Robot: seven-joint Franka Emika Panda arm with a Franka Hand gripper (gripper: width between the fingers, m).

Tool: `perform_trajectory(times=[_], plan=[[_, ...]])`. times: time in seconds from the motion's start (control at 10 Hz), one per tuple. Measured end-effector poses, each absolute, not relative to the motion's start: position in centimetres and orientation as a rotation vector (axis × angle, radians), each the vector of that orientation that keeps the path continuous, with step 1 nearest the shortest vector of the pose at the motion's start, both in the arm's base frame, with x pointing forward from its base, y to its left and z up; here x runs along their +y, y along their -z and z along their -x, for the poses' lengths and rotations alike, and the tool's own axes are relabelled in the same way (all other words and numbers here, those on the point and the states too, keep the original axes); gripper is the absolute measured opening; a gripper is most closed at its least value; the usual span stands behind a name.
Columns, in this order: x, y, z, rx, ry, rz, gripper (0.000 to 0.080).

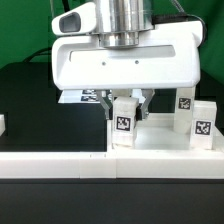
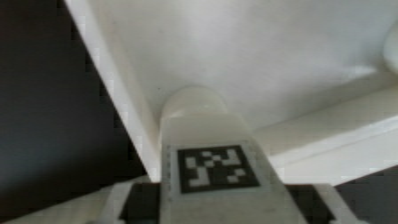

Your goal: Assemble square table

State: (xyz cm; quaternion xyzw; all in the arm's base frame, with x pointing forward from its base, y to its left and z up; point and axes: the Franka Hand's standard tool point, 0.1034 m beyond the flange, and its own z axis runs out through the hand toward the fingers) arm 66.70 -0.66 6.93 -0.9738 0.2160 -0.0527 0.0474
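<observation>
My gripper is shut on a small white leg with a black-and-white tag and holds it upright at the near left corner of the white square tabletop. Whether the leg touches the slab I cannot tell. In the wrist view the leg runs up between my gripper's dark fingers, with the tabletop behind it. Two more tagged legs stand at the exterior view's right, on or beside the slab.
The long white low wall runs along the front. The marker board lies behind the hand on the black table. A small white part shows at the exterior view's left edge.
</observation>
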Motion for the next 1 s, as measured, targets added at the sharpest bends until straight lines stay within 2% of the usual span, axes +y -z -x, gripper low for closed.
perform_trajectory(times=[0.5,0.7,0.9,1.0], plan=[[-0.46,-6.68,-66.54,1.624,0.064,2.492,0.0293],[-0.74,-6.63,-66.59,1.862,0.023,2.262,0.0293],[-0.69,-6.61,-66.57,1.879,0.021,2.248,0.0293],[-0.70,-6.65,-66.59,1.816,0.029,2.302,0.0373]])
